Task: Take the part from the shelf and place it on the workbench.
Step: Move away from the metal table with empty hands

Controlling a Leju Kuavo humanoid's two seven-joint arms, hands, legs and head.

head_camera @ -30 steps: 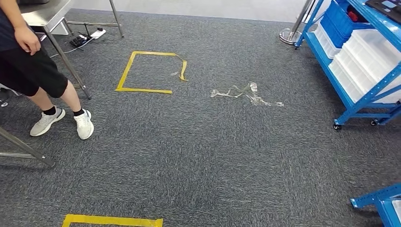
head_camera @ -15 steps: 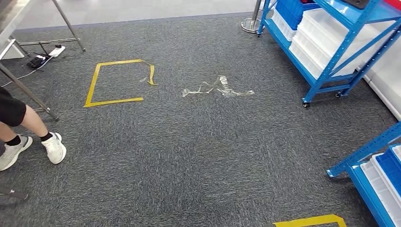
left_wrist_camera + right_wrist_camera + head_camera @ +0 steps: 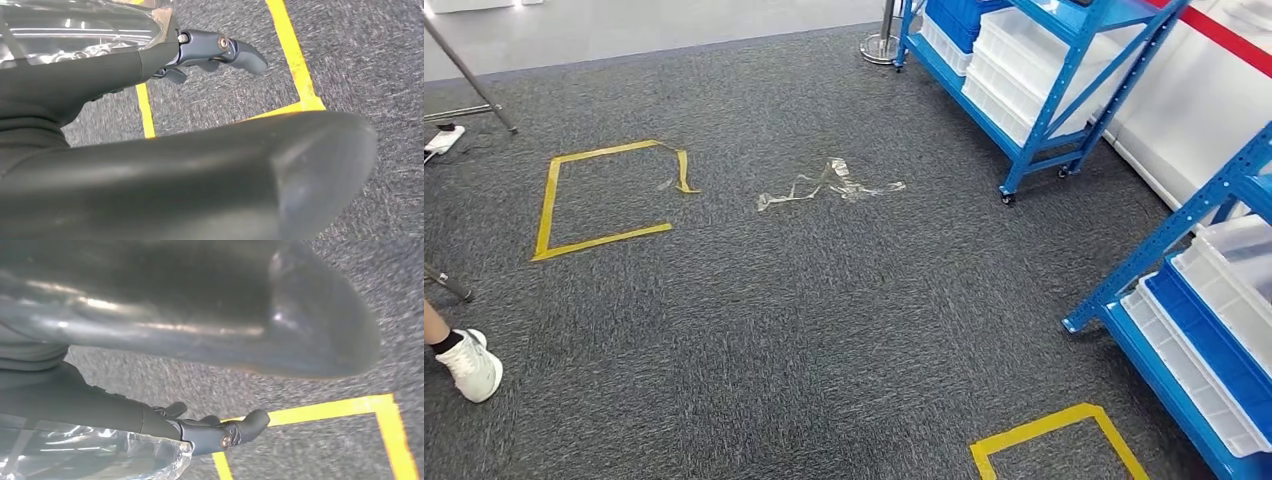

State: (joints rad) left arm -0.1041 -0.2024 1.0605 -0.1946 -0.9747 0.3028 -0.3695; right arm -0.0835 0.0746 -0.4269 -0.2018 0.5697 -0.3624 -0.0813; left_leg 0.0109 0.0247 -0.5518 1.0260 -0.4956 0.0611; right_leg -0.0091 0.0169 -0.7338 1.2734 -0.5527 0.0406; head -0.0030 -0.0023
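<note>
A blue shelf rack stands at the far right of the head view, holding white bins and blue bins. A second blue rack is close on the right, with a blue tray and white trays on its low level. I cannot make out any single part in the bins. My left hand hangs over the carpet, its dark fingers loosely apart and holding nothing. My right hand hangs the same way, empty, above a yellow tape line.
Grey carpet covers the floor. A yellow tape square lies at the left and another tape corner near the front. A crumpled clear plastic scrap lies mid-floor. A person's white shoe is at the left edge; a post base stands at the back.
The camera has turned to the right: the whole scene slid left, the person has nearly left the picture, and the near blue rack has come in at the right.
</note>
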